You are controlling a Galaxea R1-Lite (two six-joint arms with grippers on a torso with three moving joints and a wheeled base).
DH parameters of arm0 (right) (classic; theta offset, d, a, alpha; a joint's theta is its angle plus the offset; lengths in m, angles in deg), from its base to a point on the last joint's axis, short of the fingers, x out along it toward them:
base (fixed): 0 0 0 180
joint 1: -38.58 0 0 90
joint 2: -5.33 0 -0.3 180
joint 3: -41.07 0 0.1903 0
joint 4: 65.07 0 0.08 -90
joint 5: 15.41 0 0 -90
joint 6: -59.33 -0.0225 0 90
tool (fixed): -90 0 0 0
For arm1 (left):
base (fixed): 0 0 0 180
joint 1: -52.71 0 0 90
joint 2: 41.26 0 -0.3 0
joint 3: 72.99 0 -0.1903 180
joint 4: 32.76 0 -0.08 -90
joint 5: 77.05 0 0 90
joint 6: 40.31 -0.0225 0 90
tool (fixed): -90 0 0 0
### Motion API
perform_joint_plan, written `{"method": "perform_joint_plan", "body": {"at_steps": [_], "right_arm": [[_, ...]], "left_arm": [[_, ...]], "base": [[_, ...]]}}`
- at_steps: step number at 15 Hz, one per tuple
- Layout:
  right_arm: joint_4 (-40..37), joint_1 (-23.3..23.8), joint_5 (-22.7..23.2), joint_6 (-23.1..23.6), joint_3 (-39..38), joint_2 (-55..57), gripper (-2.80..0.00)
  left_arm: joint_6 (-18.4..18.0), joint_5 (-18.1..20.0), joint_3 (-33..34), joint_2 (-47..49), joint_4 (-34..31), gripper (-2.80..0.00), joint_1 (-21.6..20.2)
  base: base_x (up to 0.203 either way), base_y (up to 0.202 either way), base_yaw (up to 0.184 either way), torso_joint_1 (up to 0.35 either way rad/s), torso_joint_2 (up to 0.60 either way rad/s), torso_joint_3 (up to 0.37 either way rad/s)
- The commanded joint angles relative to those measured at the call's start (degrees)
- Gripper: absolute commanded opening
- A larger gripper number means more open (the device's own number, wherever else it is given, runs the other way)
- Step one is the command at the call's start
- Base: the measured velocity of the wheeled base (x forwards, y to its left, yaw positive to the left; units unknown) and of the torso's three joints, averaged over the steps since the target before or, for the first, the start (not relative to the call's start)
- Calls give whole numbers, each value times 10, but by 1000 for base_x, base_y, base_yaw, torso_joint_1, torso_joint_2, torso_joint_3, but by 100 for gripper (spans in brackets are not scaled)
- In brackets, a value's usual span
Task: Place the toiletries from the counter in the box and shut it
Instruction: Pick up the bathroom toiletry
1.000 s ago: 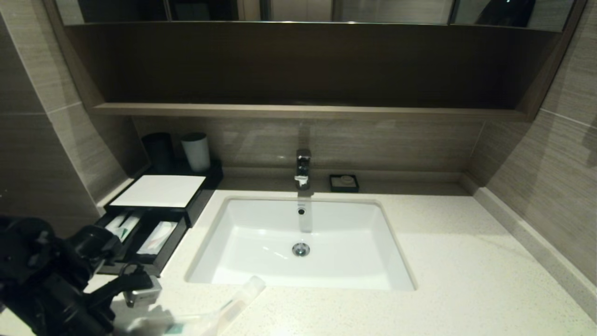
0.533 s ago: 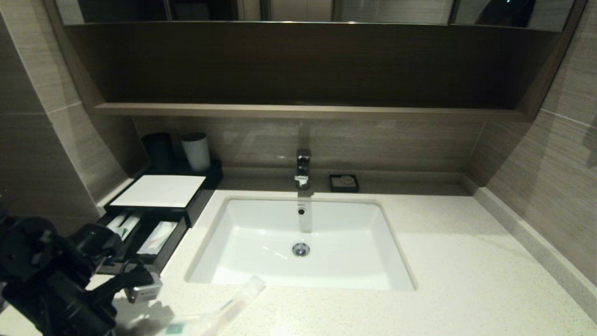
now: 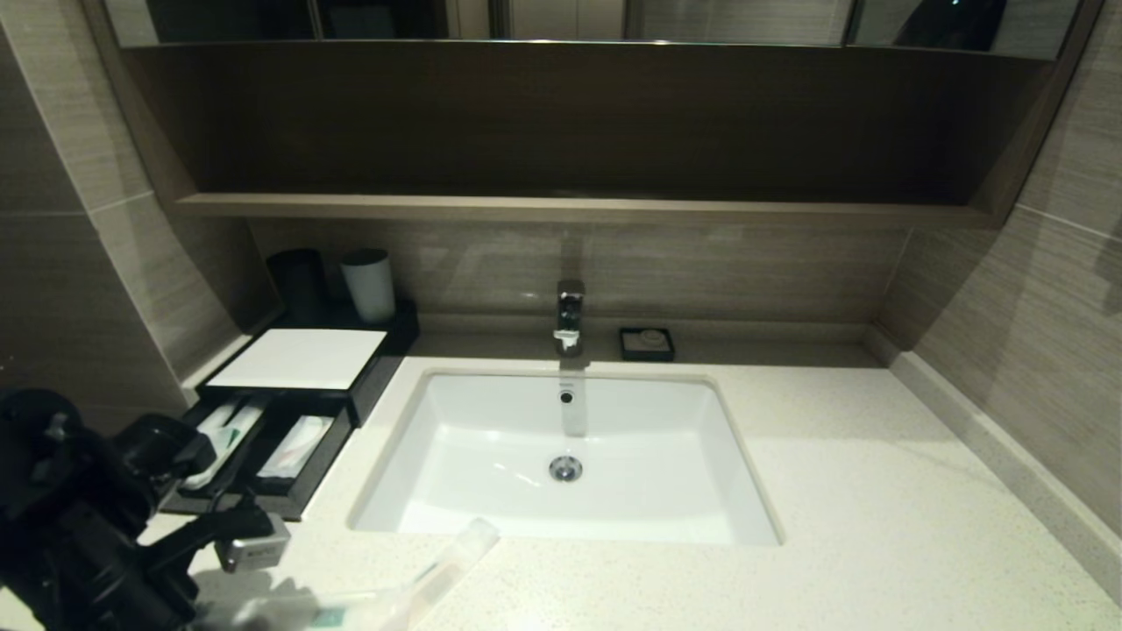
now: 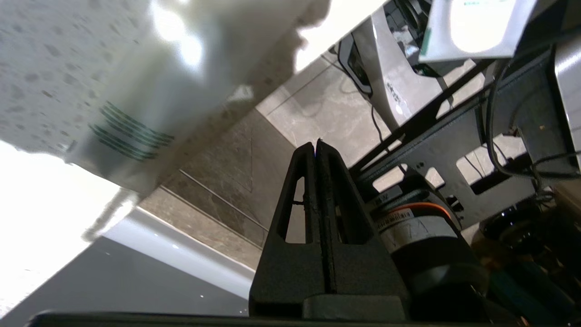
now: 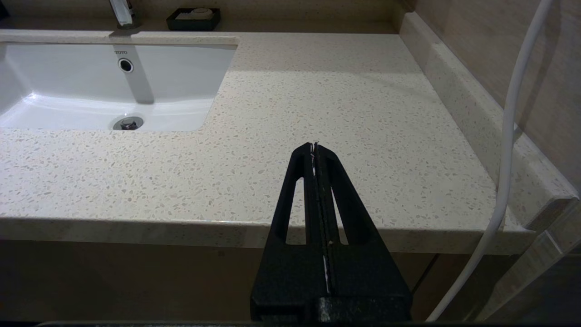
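Note:
A black box [image 3: 364, 386] with a white top [image 3: 298, 358] stands on the counter left of the sink. Its drawer [image 3: 307, 478] is pulled out, with white packets [image 3: 296, 445] lying inside. A clear-wrapped toiletry packet [image 3: 421, 578] with green print lies on the counter's front edge. It also shows in the left wrist view [image 4: 127, 136], close by. My left gripper [image 4: 316, 143] is shut and empty, low at the counter's front left, pointing past the edge toward the floor. My right gripper [image 5: 314, 145] is shut and empty, held before the counter's front edge, right of the sink.
A white sink [image 3: 456, 517] with a faucet [image 3: 570, 315] takes the middle of the counter. A black cup [image 3: 298, 285] and a white cup [image 3: 368, 285] stand behind the box. A small soap dish [image 3: 647, 343] sits by the back wall. A white cable [image 5: 508, 136] hangs at the right.
My left arm has shifted a little to the left along the counter's front edge. The packet, the box and the right arm have not moved.

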Motion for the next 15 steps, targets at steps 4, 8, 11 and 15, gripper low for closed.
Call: {"method": "perform_joint_plan", "body": {"at_steps": [4,8,11,15], "right_arm": [[0,0,0,0,0,0,-280],[0,0,0,0,0,0,-280],[0,0,0,0,0,0,-280],[0,0,0,0,0,0,-280]], "left_arm": [[-2,4,3,25,21,-280,-9],[-2,4,-3,30,29,-280,-13],[-2,2,0,-3,23,-280,-12],[0,-5,26,-65,7,-280,-2]], "base": [[0,0,0,0,0,0],[0,0,0,0,0,0],[0,0,0,0,0,0],[0,0,0,0,0,0]]}}
